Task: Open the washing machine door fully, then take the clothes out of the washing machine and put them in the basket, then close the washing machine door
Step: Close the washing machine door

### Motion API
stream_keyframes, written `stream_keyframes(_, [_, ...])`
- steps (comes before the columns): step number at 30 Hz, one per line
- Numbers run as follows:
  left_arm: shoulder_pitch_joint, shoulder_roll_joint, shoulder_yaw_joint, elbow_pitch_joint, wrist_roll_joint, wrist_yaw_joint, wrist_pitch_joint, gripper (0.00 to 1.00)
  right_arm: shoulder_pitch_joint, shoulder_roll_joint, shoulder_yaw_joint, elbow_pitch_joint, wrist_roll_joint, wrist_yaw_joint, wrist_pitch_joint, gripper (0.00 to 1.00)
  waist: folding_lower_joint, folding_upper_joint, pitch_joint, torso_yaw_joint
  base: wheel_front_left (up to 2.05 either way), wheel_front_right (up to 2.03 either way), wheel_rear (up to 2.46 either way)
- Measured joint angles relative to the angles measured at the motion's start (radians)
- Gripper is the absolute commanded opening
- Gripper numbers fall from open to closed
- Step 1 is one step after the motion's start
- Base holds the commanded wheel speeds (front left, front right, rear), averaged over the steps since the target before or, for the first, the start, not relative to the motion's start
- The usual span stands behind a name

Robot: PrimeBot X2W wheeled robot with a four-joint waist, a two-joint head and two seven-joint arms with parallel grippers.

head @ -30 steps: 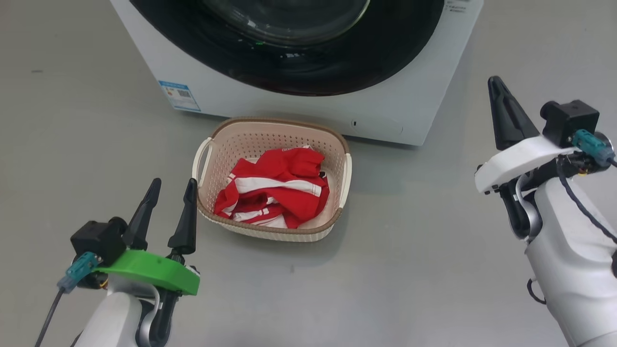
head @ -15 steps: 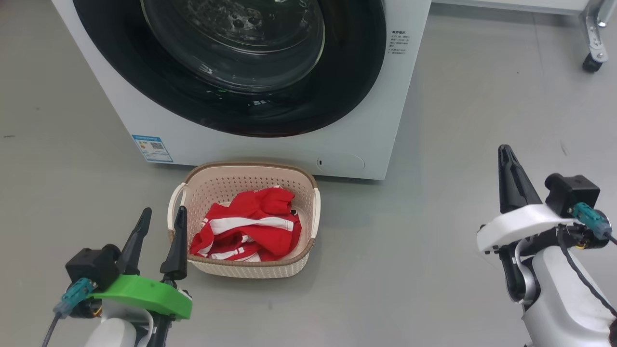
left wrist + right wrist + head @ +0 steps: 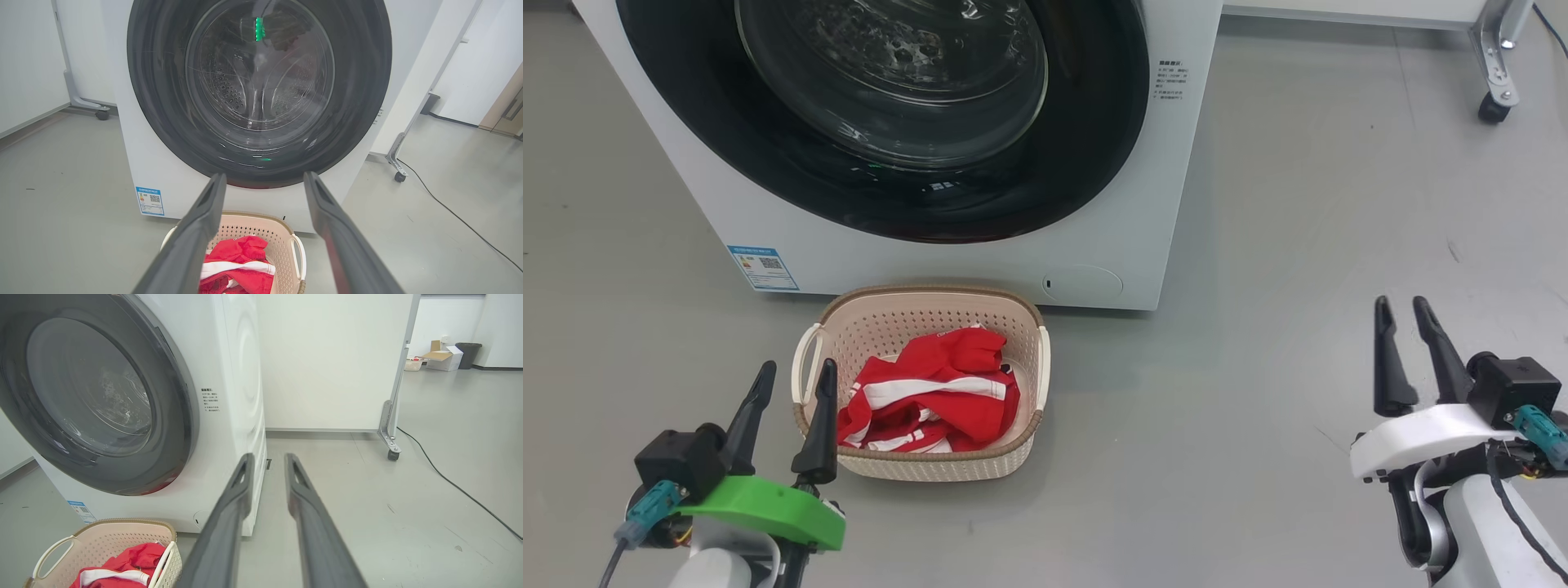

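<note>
Head view: basket point(image 3: 931, 467) holds red clothes point(image 3: 931, 398); left fingers point(image 3: 820, 425) apart, right fingers point(image 3: 1387, 367) slightly apart.

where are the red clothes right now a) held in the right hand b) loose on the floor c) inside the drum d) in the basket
d, the clothes lie bunched inside the basket on the floor in front of the washing machine.

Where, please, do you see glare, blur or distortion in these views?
Head view: reflections streak the glossy washing machine door. Left wrist view: a green glint sits on its glass, and the left claw looks soft. Right wrist view: the wide lens bows the washing machine.
</note>
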Motion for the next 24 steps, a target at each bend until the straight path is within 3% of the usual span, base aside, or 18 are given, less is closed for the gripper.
stream_keyframes(24, [0.009,0.012,-0.023,-0.006,0.098,0.000,0.000,1.00,0.078,0.020,-0.016,-0.108,-0.041,-0.009,0.000,1.00,0.0000,0.0000,-0.001,-0.003,0.00,0.00,0.00])
